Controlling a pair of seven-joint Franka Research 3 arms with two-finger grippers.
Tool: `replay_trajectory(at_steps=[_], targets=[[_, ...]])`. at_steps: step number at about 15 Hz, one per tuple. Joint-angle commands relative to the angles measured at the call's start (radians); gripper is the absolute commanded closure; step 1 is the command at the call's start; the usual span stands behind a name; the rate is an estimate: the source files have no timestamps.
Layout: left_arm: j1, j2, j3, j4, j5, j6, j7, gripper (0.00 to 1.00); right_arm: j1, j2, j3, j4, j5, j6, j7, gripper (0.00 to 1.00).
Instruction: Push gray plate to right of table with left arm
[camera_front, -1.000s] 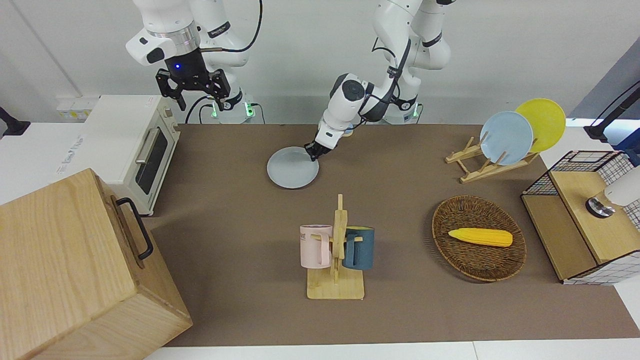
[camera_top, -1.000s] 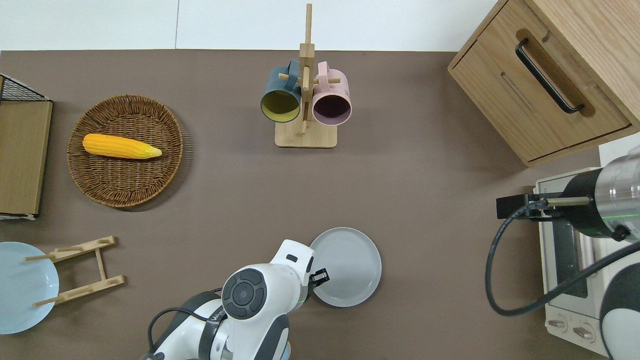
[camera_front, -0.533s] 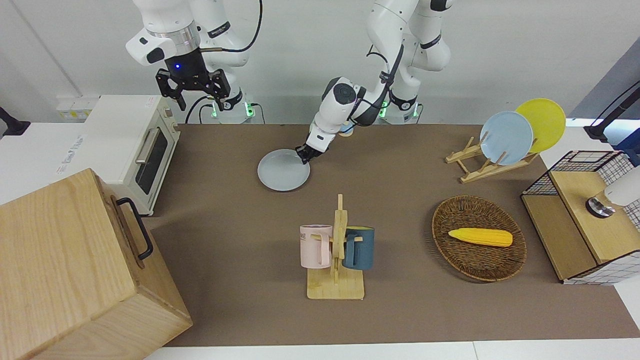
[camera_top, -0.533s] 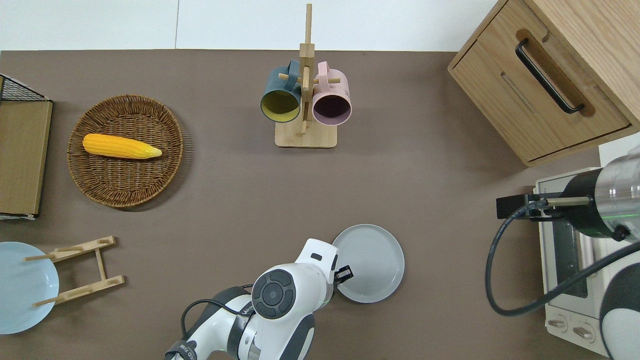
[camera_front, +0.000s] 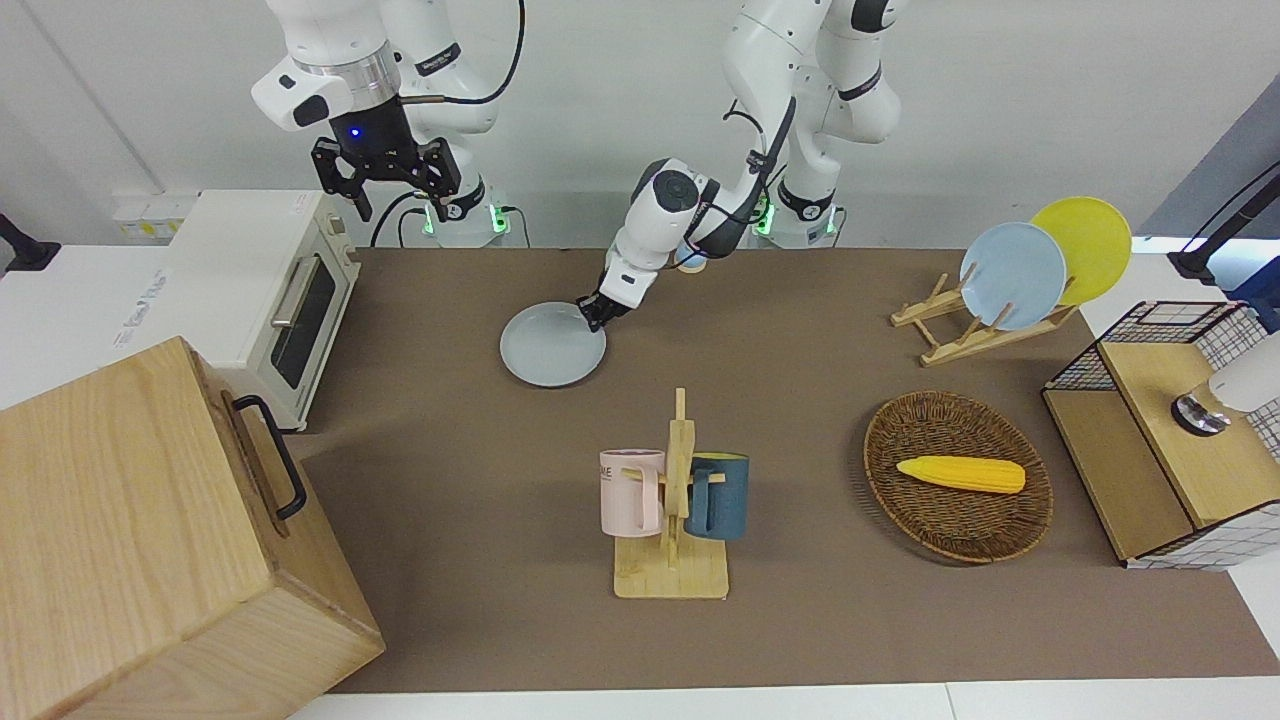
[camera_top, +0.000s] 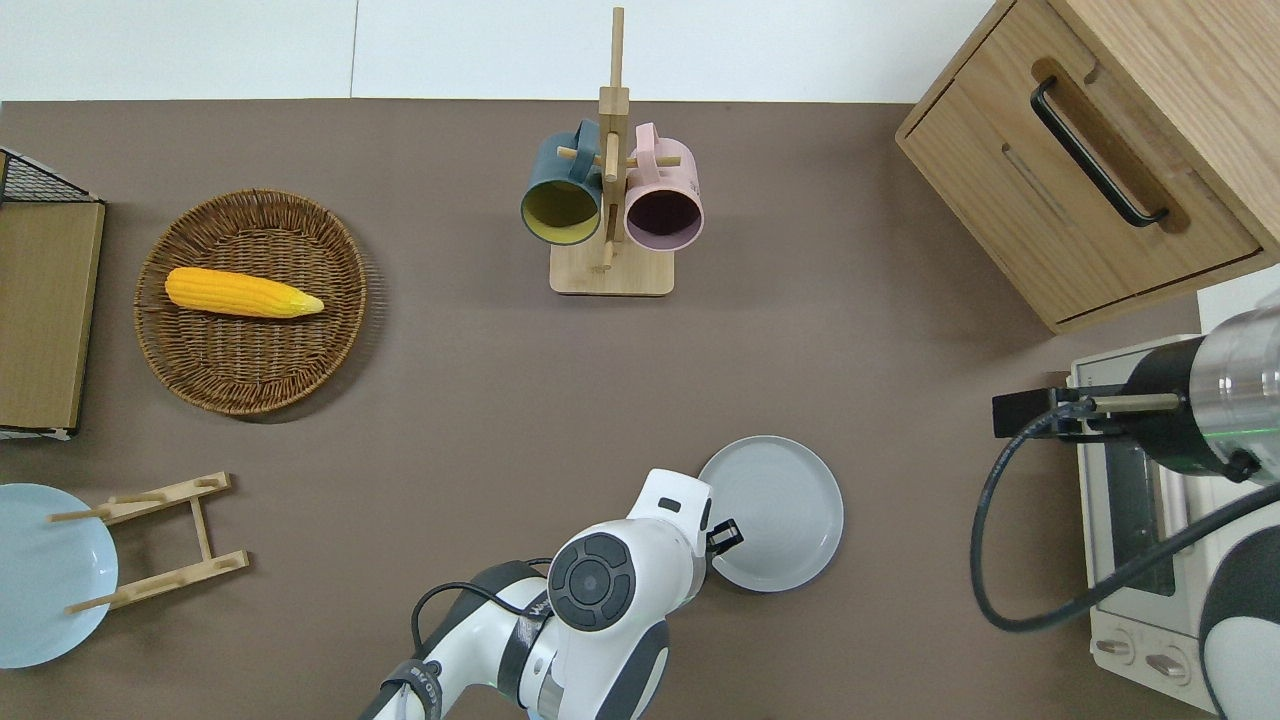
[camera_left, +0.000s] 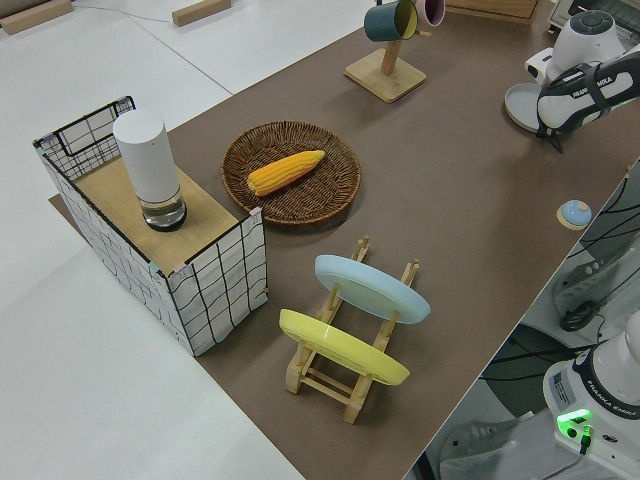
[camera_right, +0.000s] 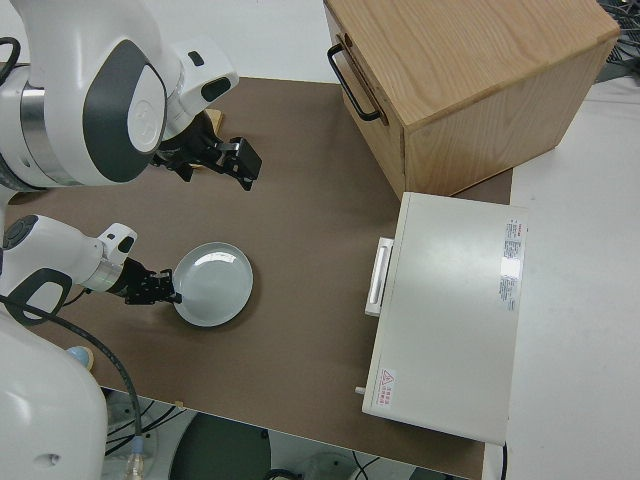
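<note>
The gray plate (camera_front: 552, 345) lies flat on the brown table (camera_front: 800, 400), nearer to the robots than the mug rack. It also shows in the overhead view (camera_top: 775, 510) and the right side view (camera_right: 213, 285). My left gripper (camera_front: 592, 312) is low at the table and shut. Its tips touch the plate's rim on the side toward the left arm's end of the table, as the overhead view (camera_top: 722, 535) and the right side view (camera_right: 160, 290) show. My right gripper (camera_front: 385, 195) is open, empty and parked.
A white toaster oven (camera_front: 270, 290) and a wooden cabinet (camera_front: 150, 540) stand at the right arm's end. A mug rack (camera_front: 670, 500) stands mid-table. A wicker basket with corn (camera_front: 955, 475), a plate rack (camera_front: 985, 330) and a wire crate (camera_front: 1160, 430) stand at the left arm's end.
My left gripper has slid toward the right arm's end of the table with the gray plate pushed ahead of it. The right arm has not moved.
</note>
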Motion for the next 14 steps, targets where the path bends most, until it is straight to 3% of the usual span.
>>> replay_trajectory(at_steps=[1,2,4,7,9,11,12,14], targets=[[0.008,-0.025,0.018,0.008,-0.012,-0.022,-0.007,0.34,-0.024,-0.027,0.014,-0.027,0.021,0.0,0.01,0.005],[0.028,-0.053,0.018,0.01,-0.012,-0.085,-0.006,0.17,-0.024,-0.027,0.014,-0.027,0.021,0.0,0.01,0.005],[0.063,-0.128,0.024,0.01,-0.012,-0.225,-0.003,0.03,-0.024,-0.027,0.014,-0.027,0.021,0.0,0.01,0.005],[0.076,-0.206,0.094,0.022,0.002,-0.392,0.01,0.02,-0.024,-0.027,0.014,-0.027,0.021,0.0,0.01,0.005],[0.095,-0.22,0.15,0.054,0.005,-0.495,0.042,0.02,-0.024,-0.027,0.014,-0.027,0.021,0.0,0.01,0.005],[0.149,-0.22,0.17,0.127,0.008,-0.629,0.109,0.01,-0.024,-0.027,0.014,-0.027,0.021,0.0,0.01,0.005],[0.161,-0.22,0.208,0.155,0.021,-0.686,0.152,0.01,-0.024,-0.027,0.014,-0.027,0.021,0.0,0.012,0.005],[0.171,-0.22,0.335,0.244,0.072,-0.838,0.268,0.01,-0.024,-0.027,0.014,-0.027,0.021,0.0,0.01,0.005]])
